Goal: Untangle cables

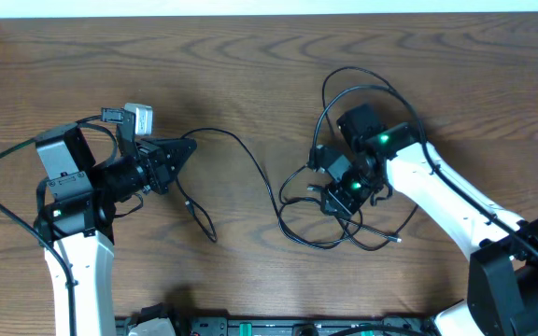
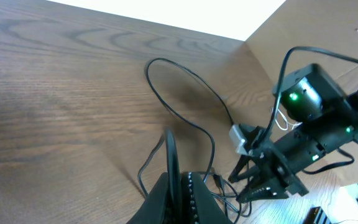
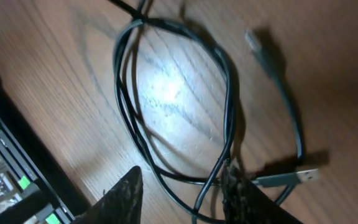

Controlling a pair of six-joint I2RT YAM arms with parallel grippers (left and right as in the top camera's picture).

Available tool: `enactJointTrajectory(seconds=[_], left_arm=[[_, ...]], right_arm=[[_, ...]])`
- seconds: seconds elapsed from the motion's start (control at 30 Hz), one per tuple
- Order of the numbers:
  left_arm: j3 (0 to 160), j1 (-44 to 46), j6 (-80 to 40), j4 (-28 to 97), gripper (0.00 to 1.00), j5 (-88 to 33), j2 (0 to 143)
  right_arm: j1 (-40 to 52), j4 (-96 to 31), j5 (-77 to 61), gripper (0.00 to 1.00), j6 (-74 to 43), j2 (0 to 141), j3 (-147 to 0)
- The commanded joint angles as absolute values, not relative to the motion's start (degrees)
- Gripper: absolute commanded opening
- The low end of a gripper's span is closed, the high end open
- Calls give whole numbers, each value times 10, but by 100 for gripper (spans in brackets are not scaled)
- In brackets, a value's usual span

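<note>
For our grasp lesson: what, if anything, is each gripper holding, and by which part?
Left gripper seems shut on a black cable, mid-strand. Right gripper is open over the tangle, holding nothing.

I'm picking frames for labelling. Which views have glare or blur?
Right wrist: a glare spot on the table inside the cable loop, and the whole picture is soft. Left wrist: blown-out white at the top, near wood blurred. Overhead: sharp, evenly lit.

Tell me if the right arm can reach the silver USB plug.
Probably yes: the right hand hovers open beside the USB plug, which lies uncovered; only black cable loops lie between its fingers.
</note>
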State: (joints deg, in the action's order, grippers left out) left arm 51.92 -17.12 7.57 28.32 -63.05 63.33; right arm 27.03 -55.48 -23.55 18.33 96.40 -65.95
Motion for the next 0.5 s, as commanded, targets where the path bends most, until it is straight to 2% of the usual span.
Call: enactJointTrajectory(seconds=[0.0, 0.13, 0.47], left_arm=[[514, -171, 86, 282, 8, -634, 632], [514, -171, 86, 282, 8, -634, 632], [514, -170, 85, 282, 8, -634, 632]], right_arm=[[285, -542, -210, 36, 138, 963, -634], [286, -499, -188, 37, 98, 963, -602], [288, -469, -187, 38, 86, 963, -569]])
